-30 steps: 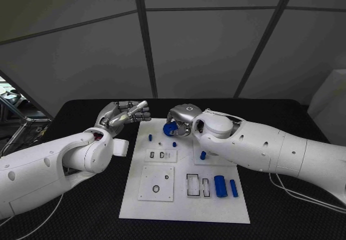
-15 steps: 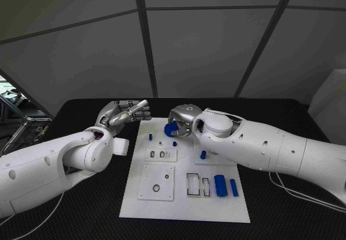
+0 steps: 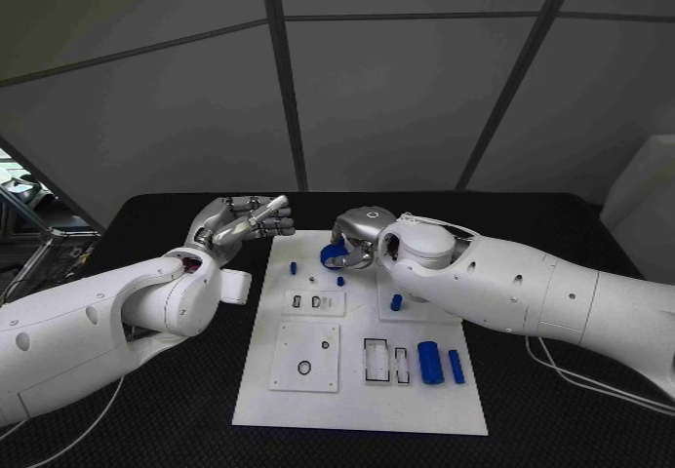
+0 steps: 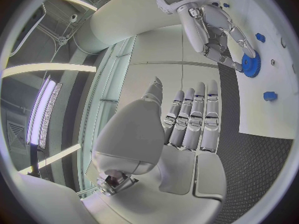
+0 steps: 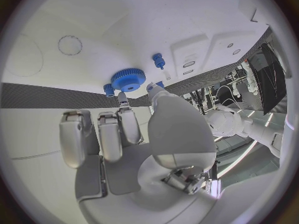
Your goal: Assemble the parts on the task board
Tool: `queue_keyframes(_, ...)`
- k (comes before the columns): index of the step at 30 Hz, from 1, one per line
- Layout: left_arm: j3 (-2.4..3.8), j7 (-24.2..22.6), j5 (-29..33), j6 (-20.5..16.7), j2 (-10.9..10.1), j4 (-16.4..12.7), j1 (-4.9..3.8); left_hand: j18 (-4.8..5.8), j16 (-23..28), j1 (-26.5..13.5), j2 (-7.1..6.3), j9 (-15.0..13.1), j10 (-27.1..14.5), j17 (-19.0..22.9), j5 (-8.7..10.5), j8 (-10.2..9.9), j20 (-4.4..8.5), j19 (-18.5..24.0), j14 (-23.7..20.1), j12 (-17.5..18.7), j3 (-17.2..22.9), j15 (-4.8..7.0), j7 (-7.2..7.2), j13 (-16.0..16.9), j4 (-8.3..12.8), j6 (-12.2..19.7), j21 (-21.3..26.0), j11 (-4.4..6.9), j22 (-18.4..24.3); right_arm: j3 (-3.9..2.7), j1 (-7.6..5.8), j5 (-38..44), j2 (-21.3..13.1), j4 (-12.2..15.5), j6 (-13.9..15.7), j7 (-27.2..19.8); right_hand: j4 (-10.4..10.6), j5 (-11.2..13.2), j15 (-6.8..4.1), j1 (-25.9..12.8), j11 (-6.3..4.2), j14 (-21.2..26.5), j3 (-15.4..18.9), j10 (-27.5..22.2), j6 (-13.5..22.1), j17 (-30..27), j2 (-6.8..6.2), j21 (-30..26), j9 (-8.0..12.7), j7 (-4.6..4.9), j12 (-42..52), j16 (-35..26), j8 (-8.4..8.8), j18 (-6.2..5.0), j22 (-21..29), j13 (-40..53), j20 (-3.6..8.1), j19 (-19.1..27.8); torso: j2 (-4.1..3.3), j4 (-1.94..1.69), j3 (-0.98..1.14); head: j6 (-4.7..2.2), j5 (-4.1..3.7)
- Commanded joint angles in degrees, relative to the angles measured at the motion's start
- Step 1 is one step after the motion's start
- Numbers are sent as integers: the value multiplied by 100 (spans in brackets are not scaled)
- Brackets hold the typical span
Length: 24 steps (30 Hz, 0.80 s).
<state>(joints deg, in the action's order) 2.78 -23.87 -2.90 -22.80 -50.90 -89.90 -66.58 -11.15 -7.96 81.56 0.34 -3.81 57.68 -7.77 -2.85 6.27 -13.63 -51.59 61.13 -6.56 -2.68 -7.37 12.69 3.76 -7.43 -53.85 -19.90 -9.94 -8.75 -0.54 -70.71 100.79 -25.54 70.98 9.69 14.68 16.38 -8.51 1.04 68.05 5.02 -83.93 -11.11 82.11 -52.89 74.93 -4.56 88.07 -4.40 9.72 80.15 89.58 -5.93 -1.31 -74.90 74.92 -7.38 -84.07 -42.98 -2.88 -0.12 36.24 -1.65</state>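
Right hand is pinching a blue gear at the far end of the board; left hand is idling.

The right hand (image 3: pixel 355 237) is holding the blue gear (image 3: pixel 334 253) between fingertips right over the far end of the white task board (image 3: pixel 360 400); can't tell if the gear is actually touching the board; the left hand (image 3: pixel 239 222) is hovering by the board's far left corner over the black table (image 3: pixel 155 429), fingers (image 4: pixel 190 119) lying together, gripping nothing; small blue pegs (image 3: pixel 295 266) are standing on the board near the gear; a fat blue cylinder (image 3: pixel 429 362) and a thinner blue pin (image 3: pixel 456 366) are lying side by side at the near right.
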Motion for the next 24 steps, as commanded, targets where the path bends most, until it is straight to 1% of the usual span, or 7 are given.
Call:
queue_keyframes(1,6,26,-12,45,0,-8,-12,69,37,12,59,2,17,-8,7,-28,15,-35,20,23,-6,-1,-4,-6,42,-28,-32,3,8,-1,-12,-119,-24,18,-232,-19,8,-48,-6,-68,-8,-595,19,51,-64,1454,17,18,1,-5,46,23,-14,36,-1124,493,-9,-278,0,4,0,5,4)
queue_keyframes(5,6,29,-12,46,-3,-10,-12,70,43,16,66,2,14,-8,7,-31,15,-38,17,28,-4,-2,-3,-7,46,-27,-32,1,8,-1,-11,-154,-79,56,-21,-12,3,-157,-15,-113,-18,-595,34,73,-99,1457,55,19,6,-15,71,24,-13,36,-1127,522,1,-280,2,-2,2,3,3)
queue_keyframes(7,6,30,-12,48,-6,-8,-12,70,44,16,67,2,14,-8,7,-32,15,-38,17,28,-4,-2,-3,-7,47,-27,-32,1,8,-2,-7,-167,-141,101,296,-51,-28,-356,-24,-94,-26,-599,25,112,-121,1472,82,29,16,-23,118,29,-5,41,-1148,573,10,-297,3,0,3,-8,-6)
queue_keyframes(11,6,29,-12,49,-14,4,-12,70,48,19,72,2,12,-8,7,-34,15,-40,16,31,-2,-2,-2,-7,50,-26,-32,1,9,-4,4,-289,-372,281,1096,-286,-105,-391,-25,7,-24,-598,40,109,-95,1470,-3,29,33,-15,115,28,31,42,-1150,573,15,-299,7,10,5,-36,-5)
queue_keyframes(16,6,30,-12,58,-22,27,-12,70,48,19,72,2,12,-8,7,-34,15,-40,16,31,-2,-2,-2,-7,50,-26,-32,1,9,-8,11,-589,-792,605,1605,-533,-143,-384,-17,79,-13,-594,77,87,-68,1451,-115,21,45,-3,88,21,69,38,-1136,550,11,-286,11,22,10,-64,-27)
queue_keyframes(19,5,30,-12,68,-27,36,-12,70,48,19,72,2,12,-8,7,-34,15,-40,16,31,-2,-2,-2,-7,50,-26,-32,1,9,-10,12,-988,-1143,830,1675,-679,-192,-405,-11,205,-6,-570,76,47,-51,1351,-182,-18,48,6,36,-16,99,18,-1056,501,4,-219,16,25,5,-94,-52)
queue_keyframes(24,5,27,-12,73,-43,46,-11,71,52,25,79,3,11,-9,7,-37,15,-42,16,34,1,-3,-2,-7,56,-27,-31,0,9,-18,10,-2114,-1876,1072,1427,-1190,-616,-259,-37,897,-32,-521,36,-50,-128,1151,-365,-133,40,-13,-95,-99,99,-36,-836,385,25,-35,46,86,20,-116,-59)
